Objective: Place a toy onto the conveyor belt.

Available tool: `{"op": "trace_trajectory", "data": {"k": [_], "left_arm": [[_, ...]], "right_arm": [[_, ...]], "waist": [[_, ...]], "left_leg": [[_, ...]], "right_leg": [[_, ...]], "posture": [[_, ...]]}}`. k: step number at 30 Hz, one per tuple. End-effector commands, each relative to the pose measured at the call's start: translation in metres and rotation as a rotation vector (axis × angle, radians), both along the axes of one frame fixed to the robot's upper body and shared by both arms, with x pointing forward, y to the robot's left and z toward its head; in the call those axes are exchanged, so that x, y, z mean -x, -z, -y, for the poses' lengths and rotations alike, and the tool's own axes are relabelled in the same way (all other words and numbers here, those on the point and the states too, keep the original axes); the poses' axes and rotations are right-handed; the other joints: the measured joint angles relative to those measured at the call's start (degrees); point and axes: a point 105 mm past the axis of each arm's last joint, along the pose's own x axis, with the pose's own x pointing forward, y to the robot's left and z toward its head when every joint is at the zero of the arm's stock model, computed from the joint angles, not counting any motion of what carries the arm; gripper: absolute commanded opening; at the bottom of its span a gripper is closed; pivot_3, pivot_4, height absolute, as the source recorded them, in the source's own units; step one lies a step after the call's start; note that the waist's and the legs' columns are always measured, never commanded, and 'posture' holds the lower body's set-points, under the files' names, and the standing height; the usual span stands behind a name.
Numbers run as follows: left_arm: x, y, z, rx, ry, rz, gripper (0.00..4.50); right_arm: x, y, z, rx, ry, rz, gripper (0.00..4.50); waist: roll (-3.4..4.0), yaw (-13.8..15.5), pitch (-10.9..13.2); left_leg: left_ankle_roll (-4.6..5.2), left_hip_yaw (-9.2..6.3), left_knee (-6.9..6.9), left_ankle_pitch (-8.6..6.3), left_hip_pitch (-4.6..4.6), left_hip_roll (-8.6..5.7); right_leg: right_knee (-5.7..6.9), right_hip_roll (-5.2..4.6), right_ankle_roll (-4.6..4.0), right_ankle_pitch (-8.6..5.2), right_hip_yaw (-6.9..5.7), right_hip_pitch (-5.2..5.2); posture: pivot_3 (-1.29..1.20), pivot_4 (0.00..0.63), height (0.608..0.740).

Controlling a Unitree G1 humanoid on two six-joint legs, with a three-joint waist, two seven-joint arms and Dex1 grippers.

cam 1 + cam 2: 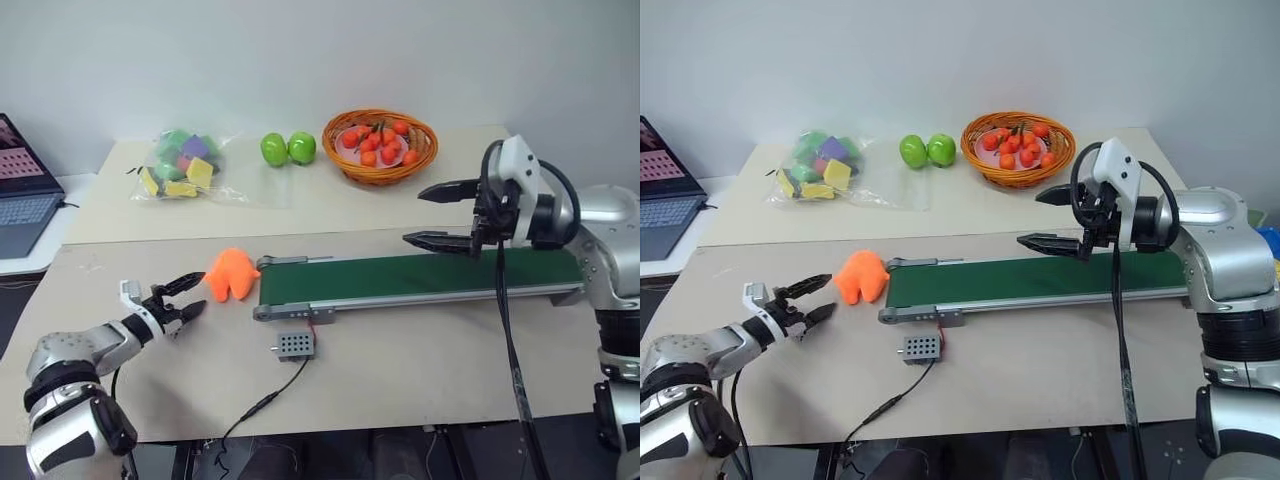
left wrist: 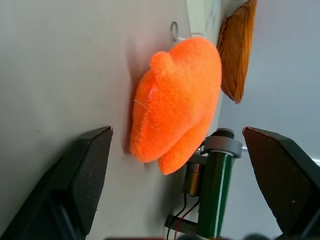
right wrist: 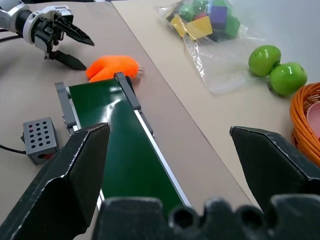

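The orange toy (image 1: 233,274) lies on the table just off the left end of the dark green conveyor belt (image 1: 420,277). My left gripper (image 1: 189,297) is low over the table right beside the toy, open, with nothing between its fingers; the toy (image 2: 175,105) lies just ahead of them. My right gripper (image 1: 440,216) hovers open and empty above the right part of the belt (image 3: 130,150).
A small grey box (image 1: 296,345) with a cable lies in front of the belt. At the back of the table are a bag of coloured blocks (image 1: 181,165), two green apples (image 1: 288,148) and an orange basket of small fruits (image 1: 380,146). A laptop (image 1: 22,180) stands at the far left.
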Motion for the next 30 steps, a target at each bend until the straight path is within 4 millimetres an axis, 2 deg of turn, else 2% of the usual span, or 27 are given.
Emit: {"op": "trace_trajectory", "data": {"k": [1,5,10,16,19,21,23,25,26,30], "left_arm": [[-0.008,0.003,0.008,-0.033,0.028,-0.005,4.45],[-0.025,-0.006,0.024,-0.047,0.053,0.037,4.45],[-0.037,-0.008,0.040,-0.068,0.080,0.056,4.45],[-0.044,-0.006,0.044,-0.091,0.066,0.054,4.45],[-0.046,-0.005,0.041,-0.086,0.033,0.055,3.76],[-0.046,-0.007,0.040,-0.083,0.029,0.060,3.12],[-0.047,-0.009,0.038,-0.079,0.025,0.067,2.20],[-0.047,-0.011,0.035,-0.082,0.019,0.073,1.76],[-0.048,-0.013,0.030,-0.084,-0.003,0.077,1.40],[-0.052,-0.026,0.004,-0.136,-0.103,0.128,1.40]], "right_arm": [[0.008,-0.016,0.003,-0.004,0.010,0.063,4.50],[0.010,-0.016,0.004,-0.004,0.020,0.064,4.50],[0.011,-0.016,0.004,-0.004,0.028,0.067,4.50],[0.011,-0.016,0.005,-0.001,0.040,0.073,4.50],[0.011,-0.016,0.006,0.003,0.044,0.077,4.50],[0.011,-0.015,0.006,0.005,0.047,0.079,4.50],[0.011,-0.015,0.006,0.006,0.048,0.080,4.50],[0.010,-0.015,0.006,0.007,0.048,0.081,4.50],[0.010,-0.015,0.005,0.007,0.048,0.082,4.50],[0.008,-0.013,0.003,0.006,0.043,0.084,4.50]], "waist": [[0.01,0.1,0.0],[0.00,0.6,0.0],[0.00,0.6,0.0],[0.00,0.3,0.0],[0.00,0.3,0.0],[0.00,0.3,0.0],[0.00,0.2,0.0],[0.00,0.0,0.0],[0.00,0.0,0.0],[-0.01,-0.3,0.0]], "left_leg": [[0.00,0.00,0.00,0.00,0.00,0.00],[0.00,0.00,0.04,0.00,0.00,0.00],[0.01,0.02,0.04,0.00,-0.03,0.00],[0.01,0.03,0.05,0.00,-0.02,0.00],[0.01,0.03,0.08,0.00,-0.02,0.00],[0.01,0.04,0.09,0.00,-0.02,0.00],[0.02,0.04,0.09,-0.01,-0.04,0.00],[0.03,0.04,0.08,-0.01,-0.05,0.00],[0.03,0.04,0.08,-0.01,-0.05,0.00],[0.02,0.04,0.09,-0.01,-0.04,0.02]], "right_leg": [[0.00,0.00,0.00,0.00,0.00,0.00],[0.01,-0.01,0.00,0.00,0.00,0.03],[-0.02,-0.01,0.00,0.00,0.00,0.01],[-0.01,-0.01,0.00,0.01,0.00,0.01],[0.01,-0.01,0.00,0.01,0.01,0.02],[0.01,-0.01,0.01,0.01,0.00,0.02],[-0.01,-0.01,0.01,0.01,0.01,0.01],[-0.02,-0.01,0.01,0.01,0.01,0.00],[-0.02,-0.01,0.01,0.01,0.00,0.00],[0.00,0.00,0.01,0.01,0.01,0.00]], "posture": [[0.00,0.150,0.740],[0.00,0.150,0.740],[0.00,0.150,0.740],[0.00,0.150,0.740],[0.00,0.150,0.740],[0.00,0.150,0.740],[0.00,0.150,0.740],[0.00,0.150,0.740],[0.00,0.150,0.740],[0.00,0.150,0.740]]}}
